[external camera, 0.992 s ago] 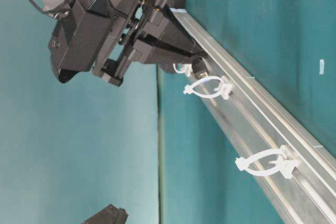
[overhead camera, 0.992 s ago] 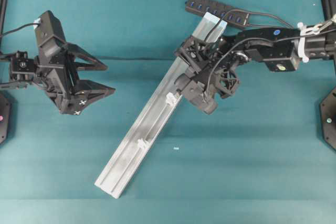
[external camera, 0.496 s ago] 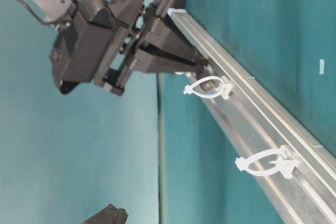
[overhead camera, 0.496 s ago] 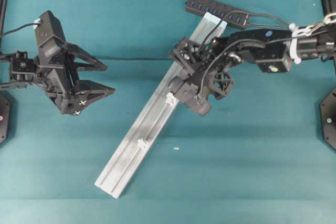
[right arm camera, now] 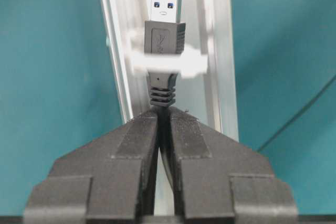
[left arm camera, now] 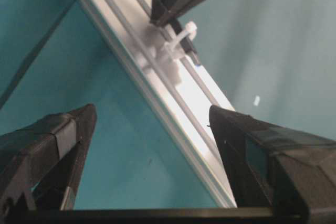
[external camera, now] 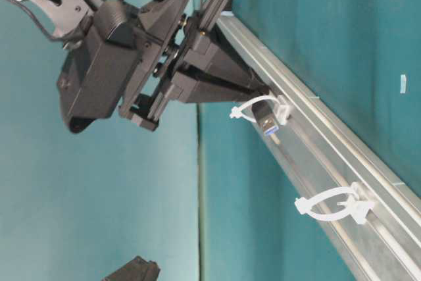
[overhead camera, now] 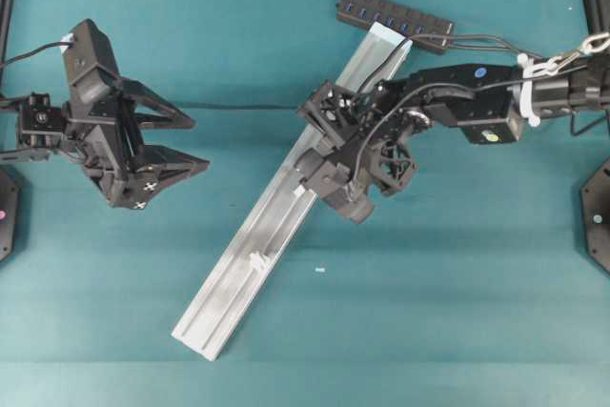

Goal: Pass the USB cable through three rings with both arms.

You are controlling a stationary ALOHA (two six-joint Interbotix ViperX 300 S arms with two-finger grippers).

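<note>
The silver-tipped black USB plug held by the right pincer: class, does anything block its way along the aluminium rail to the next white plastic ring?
Nothing visible does. The USB plug, held in the right pincer, pokes through one white ring; the bare aluminium rail runs clear to the next white ring.

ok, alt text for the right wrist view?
Right gripper pinches the USB cable just behind its plug, which pokes through a white ring on the aluminium rail, metal tip past the loop. Teal tabletop either side.
</note>
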